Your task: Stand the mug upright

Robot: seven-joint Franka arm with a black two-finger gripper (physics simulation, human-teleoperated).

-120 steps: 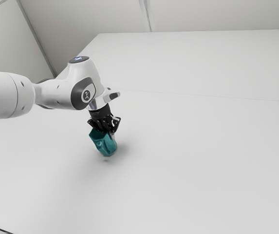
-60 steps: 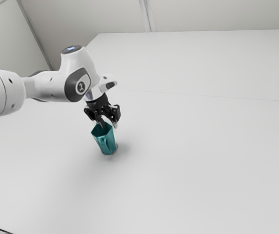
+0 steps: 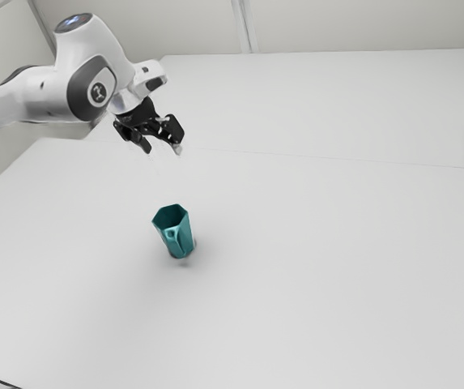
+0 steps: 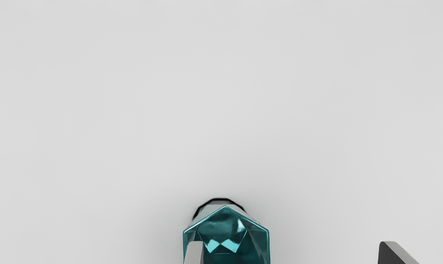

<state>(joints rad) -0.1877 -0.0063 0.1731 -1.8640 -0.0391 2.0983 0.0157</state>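
Two conditions have changed over the last second: my gripper [image 3: 162, 149] has risen from the mug [image 3: 174, 230] to a position well above it, and the mug has gone from a marked lean to a stand with its mouth [image 3: 171, 216] facing up. Current state of the end effector: fingers [image 4: 393, 253] apart, nothing between them, clear of the mug. In the wrist view one finger overlaps the mug's outline; the exterior view confirms the vertical gap. Mug location: on the table [image 3: 337, 259], toward the exterior view's left, with its handle [image 3: 175, 238] on the near side. Its pose matches the required result, and I judge the task complete, provided that the base sits flat; its slight slant in the exterior view is probably perspective. If it holds without support, no further contact is required; renewed contact could tip it.
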